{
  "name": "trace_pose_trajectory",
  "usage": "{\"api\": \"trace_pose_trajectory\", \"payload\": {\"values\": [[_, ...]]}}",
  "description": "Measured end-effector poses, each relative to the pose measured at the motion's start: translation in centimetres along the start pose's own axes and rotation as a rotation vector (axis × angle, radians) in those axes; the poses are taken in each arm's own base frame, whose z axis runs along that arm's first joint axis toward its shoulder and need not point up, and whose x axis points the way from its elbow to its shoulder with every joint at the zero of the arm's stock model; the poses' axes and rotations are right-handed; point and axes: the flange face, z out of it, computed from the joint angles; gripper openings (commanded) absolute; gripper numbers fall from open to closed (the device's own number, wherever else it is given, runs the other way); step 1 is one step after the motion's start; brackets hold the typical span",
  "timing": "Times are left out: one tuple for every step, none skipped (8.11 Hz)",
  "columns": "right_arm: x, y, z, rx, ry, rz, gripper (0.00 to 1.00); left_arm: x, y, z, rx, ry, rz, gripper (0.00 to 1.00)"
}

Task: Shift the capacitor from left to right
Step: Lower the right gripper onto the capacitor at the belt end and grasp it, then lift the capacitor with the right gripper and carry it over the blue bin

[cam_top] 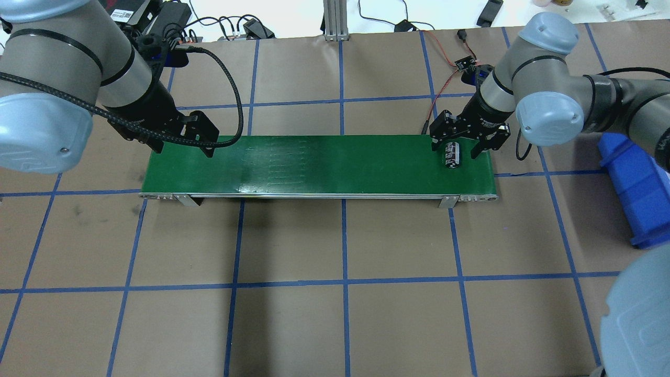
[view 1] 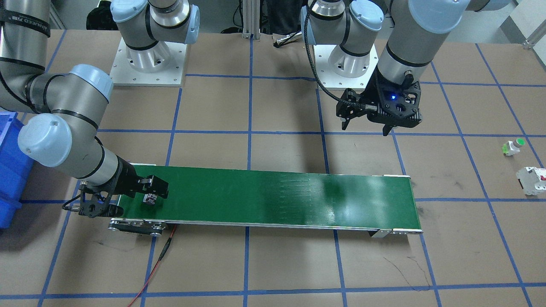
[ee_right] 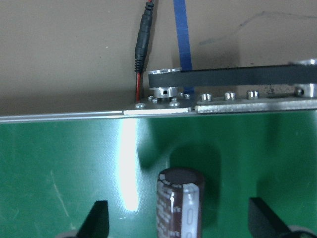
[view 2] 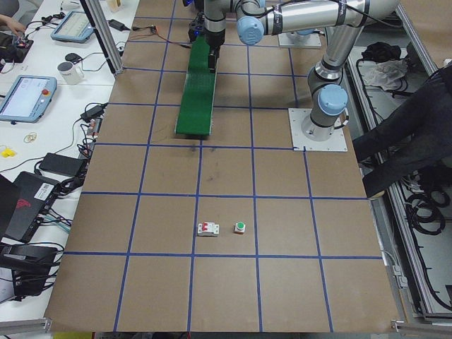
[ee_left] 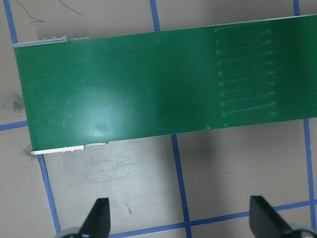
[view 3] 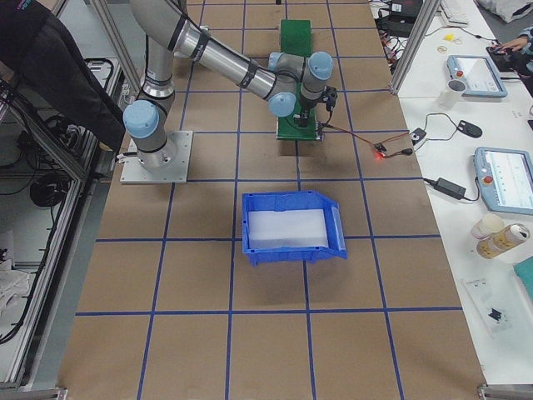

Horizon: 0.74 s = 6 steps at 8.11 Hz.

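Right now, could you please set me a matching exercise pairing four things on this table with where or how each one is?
Things:
1. capacitor
2. left hand
3. blue bin
4. white breaker

Places or states:
A. on the bare table beside the green-capped button
B. lying on the green belt between the open fingers of the right hand
C. open, nothing between its fingers
D. on the table past the belt's right end

Pairs: 1-B, 2-C, 3-D, 4-A
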Motion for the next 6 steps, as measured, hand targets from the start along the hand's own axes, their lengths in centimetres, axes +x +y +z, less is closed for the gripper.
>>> {"api": "trace_pose_trajectory", "payload": {"values": [[0.1, 0.0, 0.1, -0.002, 0.006, 0.0, 0.65, 0.0, 0.0, 0.0, 0.0, 0.0, 0.002, 1.0], [0.2, 0.1, 0.2, -0.004, 0.017, 0.0, 0.45, 0.0, 0.0, 0.0, 0.0, -0.001, 0.007, 1.0], [0.5, 0.1, 0.2, -0.005, 0.056, -0.002, 0.23, -0.1, 0.0, 0.0, -0.001, -0.002, 0.009, 1.0], [0.9, 0.1, 0.1, -0.004, 0.103, -0.004, 0.11, -0.1, 0.0, 0.1, -0.003, -0.005, 0.011, 1.0], [1.3, 0.2, -0.1, -0.002, 0.141, -0.005, 0.06, -0.3, -0.1, 0.3, -0.01, -0.022, 0.013, 1.0], [1.5, 0.2, -0.3, 0.001, 0.17, -0.004, 0.03, -0.6, -0.2, 0.6, -0.022, -0.047, 0.014, 1.0]]}}
